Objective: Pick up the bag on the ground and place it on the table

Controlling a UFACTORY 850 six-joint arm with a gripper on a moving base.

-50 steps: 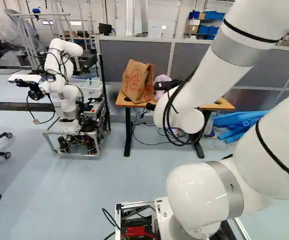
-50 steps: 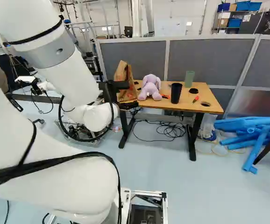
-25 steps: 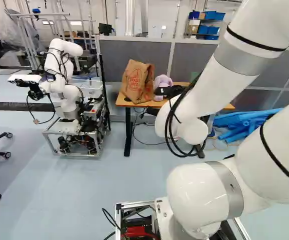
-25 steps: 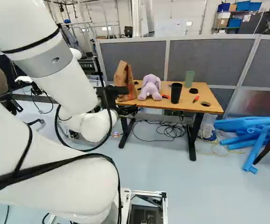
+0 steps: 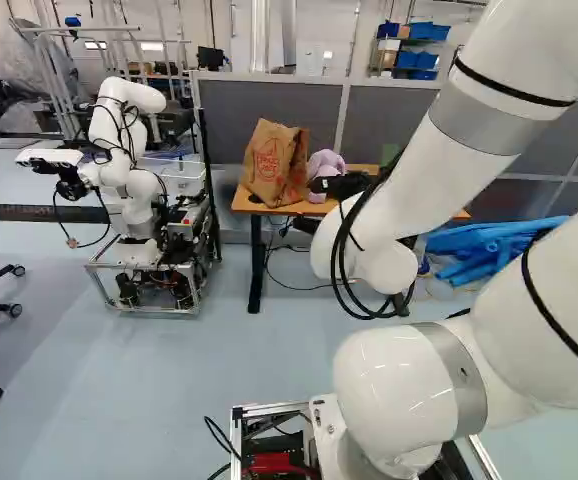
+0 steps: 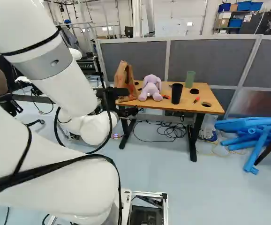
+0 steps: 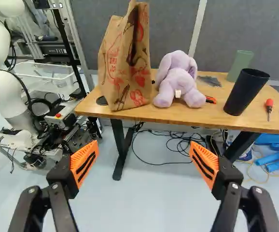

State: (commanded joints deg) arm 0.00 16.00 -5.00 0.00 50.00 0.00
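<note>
Bag (image 7: 113,72) of creased brown paper is standing upright on the smooth wooden desk (image 7: 212,118), beside the plush lilac toy (image 7: 178,84). Ribbed orange fingers (image 7: 84,162) are gaping wide apart, holding nothing. Placing is looking complete; the next move is probably calling for drawing the arm (image 6: 70,91) clear, without brushing the paper.

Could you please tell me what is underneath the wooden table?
Under the table, tangled black cables lie on the floor between its dark legs. In the left base view, the arm covers part of that space.
</note>
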